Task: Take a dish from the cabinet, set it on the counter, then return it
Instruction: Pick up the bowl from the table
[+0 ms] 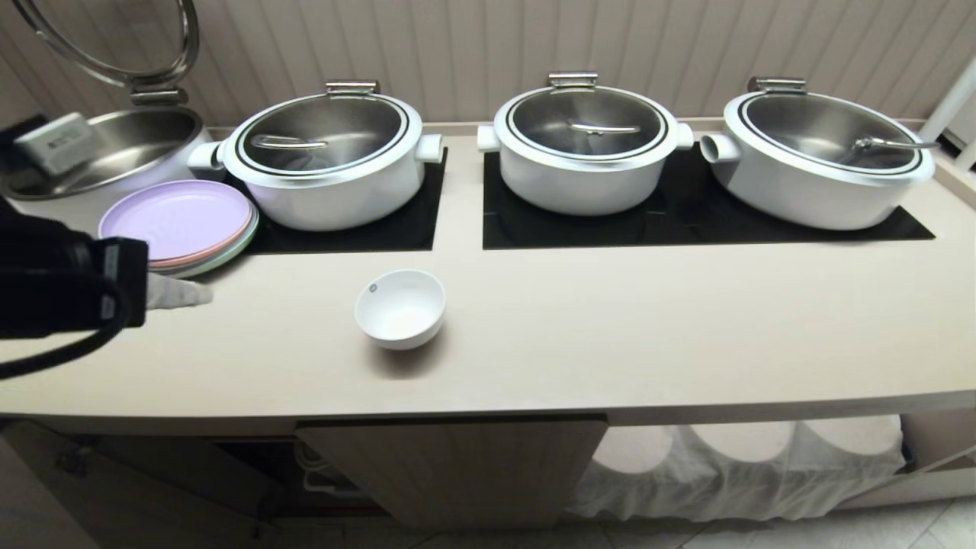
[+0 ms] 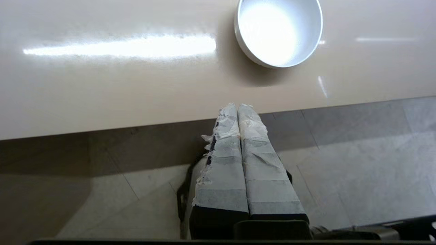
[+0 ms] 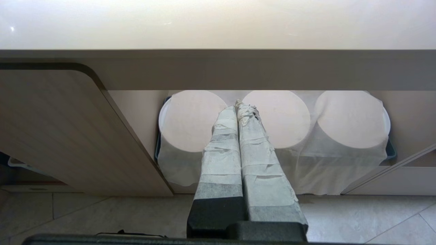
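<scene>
A: What stands behind the pots (image 1: 583, 149)?
B: A pale wall (image 1: 488, 46) of vertical ribbed panels, running right behind them.
A: And below them?
B: A floor (image 3: 357, 217) of large grey tiles with thin joints. White cloth (image 3: 340, 163) drapes over three round shapes in the open space underneath.
A: Light?
B: A bright streak (image 2: 119, 46) glares off the surface in front of the pots.

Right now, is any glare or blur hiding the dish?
Left wrist view: a bright glare streak lies on the counter beside the dish, whose inside is washed out. Head view: dish sharp, soft shadow in front; left gripper blurred.
</scene>
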`<state>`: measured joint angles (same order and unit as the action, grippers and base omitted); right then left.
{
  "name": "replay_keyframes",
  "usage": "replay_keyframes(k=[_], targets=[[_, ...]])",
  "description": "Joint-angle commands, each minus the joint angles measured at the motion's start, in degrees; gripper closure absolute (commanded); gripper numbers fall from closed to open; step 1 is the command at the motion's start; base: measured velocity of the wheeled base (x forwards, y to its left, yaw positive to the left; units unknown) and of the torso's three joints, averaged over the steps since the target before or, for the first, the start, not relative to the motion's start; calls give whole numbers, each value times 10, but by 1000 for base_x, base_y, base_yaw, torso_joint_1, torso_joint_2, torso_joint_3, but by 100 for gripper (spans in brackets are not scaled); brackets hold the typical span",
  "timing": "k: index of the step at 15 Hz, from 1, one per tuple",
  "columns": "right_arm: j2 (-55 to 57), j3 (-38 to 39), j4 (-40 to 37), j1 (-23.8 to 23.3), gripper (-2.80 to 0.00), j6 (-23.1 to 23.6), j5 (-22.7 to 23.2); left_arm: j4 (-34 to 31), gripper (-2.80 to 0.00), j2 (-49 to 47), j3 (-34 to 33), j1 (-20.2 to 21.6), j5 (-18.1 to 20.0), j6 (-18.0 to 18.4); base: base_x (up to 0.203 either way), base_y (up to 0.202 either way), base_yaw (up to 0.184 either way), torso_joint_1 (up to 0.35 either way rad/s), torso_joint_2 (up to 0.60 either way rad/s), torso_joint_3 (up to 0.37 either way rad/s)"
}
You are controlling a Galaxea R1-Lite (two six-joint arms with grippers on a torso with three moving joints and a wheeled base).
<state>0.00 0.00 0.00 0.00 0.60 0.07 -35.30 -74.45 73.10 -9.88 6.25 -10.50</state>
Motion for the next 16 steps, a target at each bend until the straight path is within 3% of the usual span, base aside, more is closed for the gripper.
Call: replay_keyframes(k=[1,5,10,12,13,14,16], targets=[[0,0,0,0,0,0,0,-38,0,-91,54,-27,-8,-12,0,0,0,0,0,0],[0,0,0,0,0,0,0,-95,0,-163,98,-74,-72,-25,0,0,0,0,0,0],[0,0,0,0,0,0,0,-93,0,-214,158,-89,-75,-73,0,0,0,0,0,0],[0,0,0,0,0,0,0,-93,0,-228,173,-94,-76,-76,0,0,0,0,0,0],[0,0,0,0,0,0,0,-93,-208,-232,176,-99,-76,-76,0,0,0,0,0,0],[0,0,0,0,0,1,0,-92,-280,-235,178,-103,-76,-76,0,0,0,0,0,0],[0,0,0,1,0,0,0,-91,-280,-240,184,-108,-82,-76,0,0,0,0,0,0]])
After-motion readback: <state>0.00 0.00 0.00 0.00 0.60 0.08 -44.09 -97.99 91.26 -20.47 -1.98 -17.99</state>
